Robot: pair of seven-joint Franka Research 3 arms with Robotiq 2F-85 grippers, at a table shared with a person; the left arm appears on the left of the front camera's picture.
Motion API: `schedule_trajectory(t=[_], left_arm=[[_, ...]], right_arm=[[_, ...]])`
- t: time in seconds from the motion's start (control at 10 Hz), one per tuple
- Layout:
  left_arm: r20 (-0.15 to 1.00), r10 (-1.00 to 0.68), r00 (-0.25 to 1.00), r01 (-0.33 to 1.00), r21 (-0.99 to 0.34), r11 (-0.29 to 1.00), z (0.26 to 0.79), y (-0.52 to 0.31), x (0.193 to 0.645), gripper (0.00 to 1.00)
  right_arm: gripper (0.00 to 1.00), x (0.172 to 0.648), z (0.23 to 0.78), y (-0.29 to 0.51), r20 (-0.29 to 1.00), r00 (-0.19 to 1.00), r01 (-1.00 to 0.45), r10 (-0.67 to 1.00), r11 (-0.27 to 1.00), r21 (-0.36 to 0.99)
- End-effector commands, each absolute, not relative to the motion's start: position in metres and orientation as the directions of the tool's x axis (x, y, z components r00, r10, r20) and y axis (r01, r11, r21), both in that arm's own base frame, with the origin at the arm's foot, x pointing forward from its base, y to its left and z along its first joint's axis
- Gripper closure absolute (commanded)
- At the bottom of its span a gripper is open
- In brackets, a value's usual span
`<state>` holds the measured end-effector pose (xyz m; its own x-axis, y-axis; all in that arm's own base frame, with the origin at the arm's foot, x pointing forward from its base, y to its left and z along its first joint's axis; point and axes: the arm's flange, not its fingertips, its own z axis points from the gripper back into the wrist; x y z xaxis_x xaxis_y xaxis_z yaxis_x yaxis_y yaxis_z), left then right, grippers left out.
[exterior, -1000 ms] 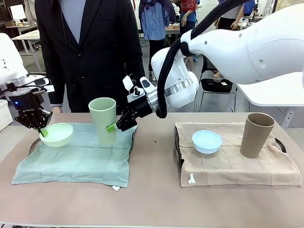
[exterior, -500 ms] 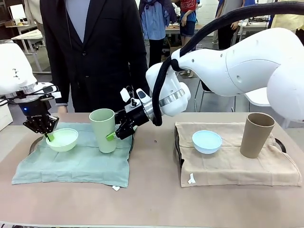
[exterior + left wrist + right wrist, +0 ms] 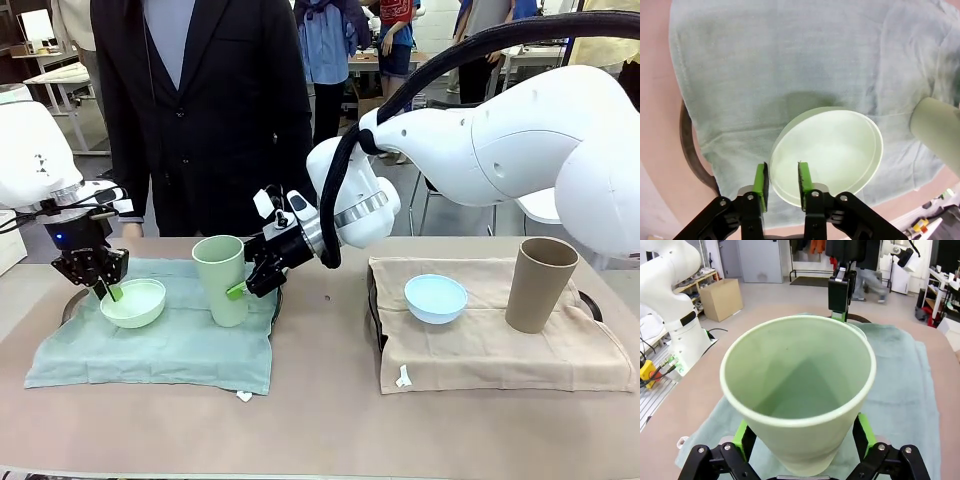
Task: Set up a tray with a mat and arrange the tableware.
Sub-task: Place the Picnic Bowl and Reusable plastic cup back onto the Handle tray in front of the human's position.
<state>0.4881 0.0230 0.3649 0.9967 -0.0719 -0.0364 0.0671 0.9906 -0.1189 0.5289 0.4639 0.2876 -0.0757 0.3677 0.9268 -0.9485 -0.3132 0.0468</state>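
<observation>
The green bowl [image 3: 133, 303] now sits flat on the green mat [image 3: 160, 345], no longer tilted; the left hand [image 3: 781, 181] straddles its rim at 10 o'clock, fingers loosening. The green cup [image 3: 220, 279] stands upright at the bowl's 3 o'clock, the right hand [image 3: 802, 440] spread around it, seemingly releasing.

Bright even indoor light, soft shadows, sharp front view, wide-angle bending at wrist view edges
</observation>
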Motion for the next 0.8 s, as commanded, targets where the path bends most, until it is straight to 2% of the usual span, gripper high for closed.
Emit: schedule_trajectory(t=[0.0,0.1,0.2,0.5,0.7], left_arm=[[-0.031,-0.088,0.996,0.083,-0.141,0.986,0.367,0.026,0.488,0.00],[-0.037,-0.093,0.995,0.086,-0.143,0.986,0.369,0.028,0.487,0.00],[-0.033,-0.095,0.995,0.089,-0.146,0.985,0.372,0.030,0.482,0.45],[-0.027,-0.103,0.994,0.098,-0.148,0.984,0.392,0.042,0.472,0.17],[-0.023,-0.092,0.995,0.088,-0.140,0.986,0.427,0.059,0.451,0.17]], right_arm=[[0.00,0.529,0.296,0.463,0.912,-0.073,-0.947,0.403,-0.314,0.063],[0.00,0.527,0.299,0.460,0.896,-0.055,-0.952,0.441,-0.295,0.086],[0.00,0.524,0.303,0.455,0.876,-0.029,-0.955,0.482,-0.272,0.118],[0.00,0.518,0.315,0.426,0.802,0.070,-0.961,0.594,-0.176,0.214],[0.00,0.501,0.341,0.400,0.746,0.104,-0.964,0.657,-0.118,0.238]])
